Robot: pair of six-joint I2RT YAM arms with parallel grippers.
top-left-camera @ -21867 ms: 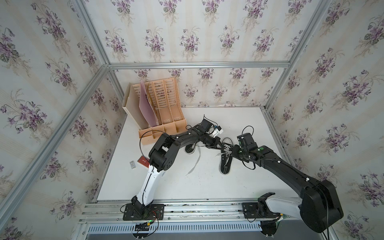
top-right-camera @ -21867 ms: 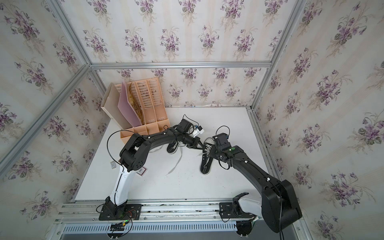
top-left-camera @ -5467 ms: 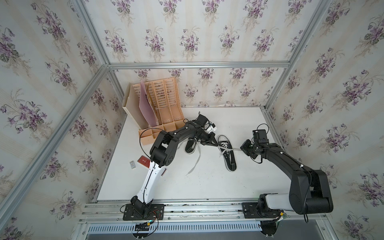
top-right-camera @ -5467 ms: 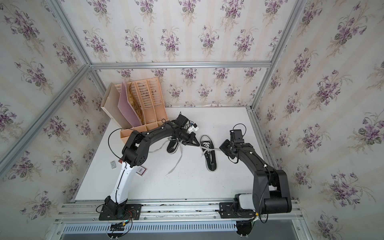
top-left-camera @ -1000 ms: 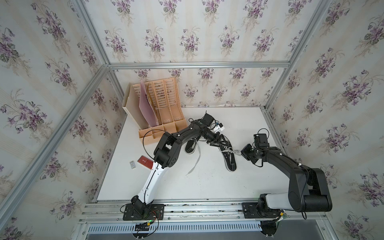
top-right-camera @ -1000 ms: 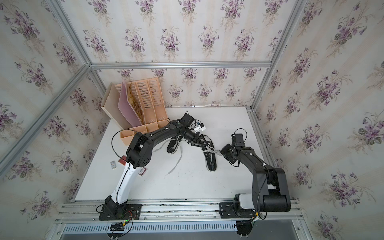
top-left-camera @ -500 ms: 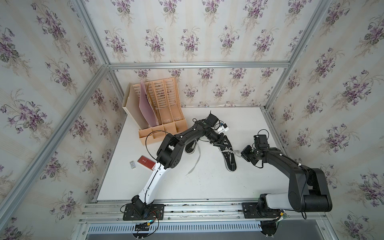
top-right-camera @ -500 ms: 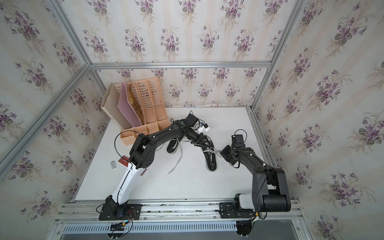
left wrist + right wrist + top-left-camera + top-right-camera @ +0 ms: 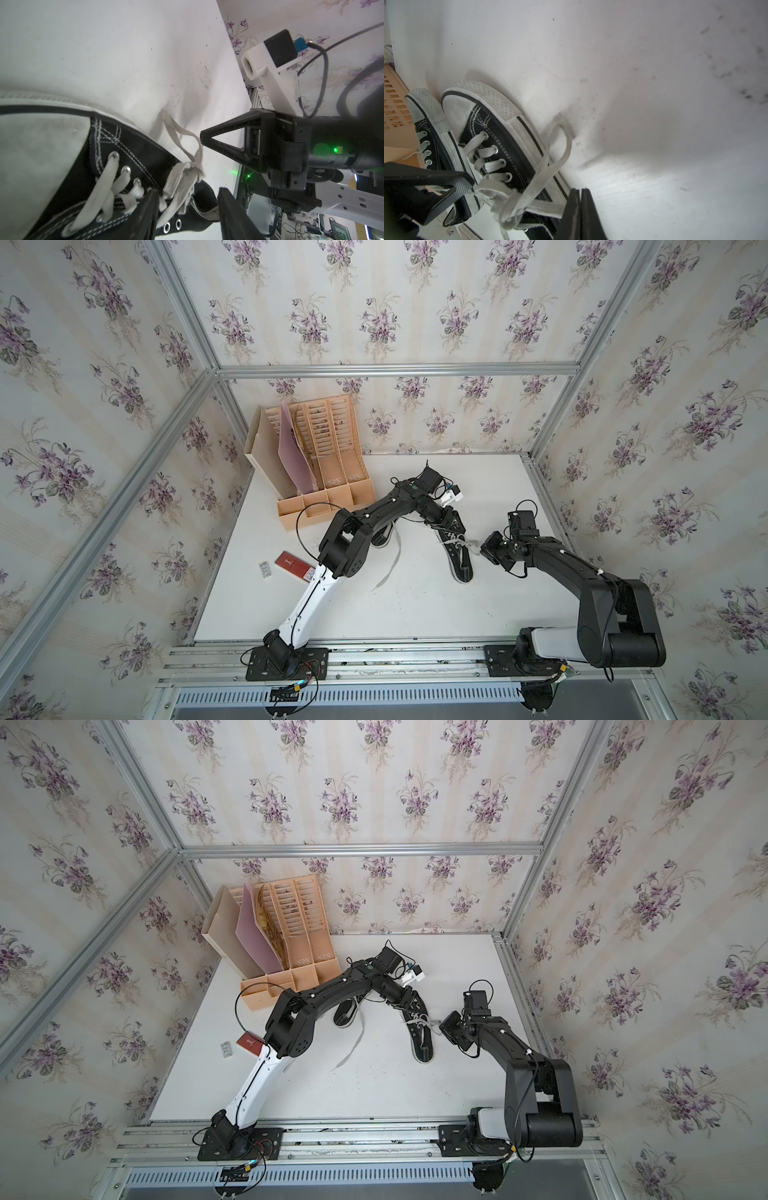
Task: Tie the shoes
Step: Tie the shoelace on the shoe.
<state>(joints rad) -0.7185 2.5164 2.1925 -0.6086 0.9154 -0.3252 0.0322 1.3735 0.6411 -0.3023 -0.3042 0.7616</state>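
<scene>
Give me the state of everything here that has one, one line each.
Right gripper, shut on the lace.
Left gripper, open over the shoe.
Shoe between the grippers, not yet tied, one loop formed.
Second shoe, untied, loose end trailing.
File rack, upright.

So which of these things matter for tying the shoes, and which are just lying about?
Job in hand:
- shoe being tied
- lace
- second shoe
- left claw, open astride the lace
- right claw, shut on the lace

Lying about:
- file rack
- red packet
- small tag
</scene>
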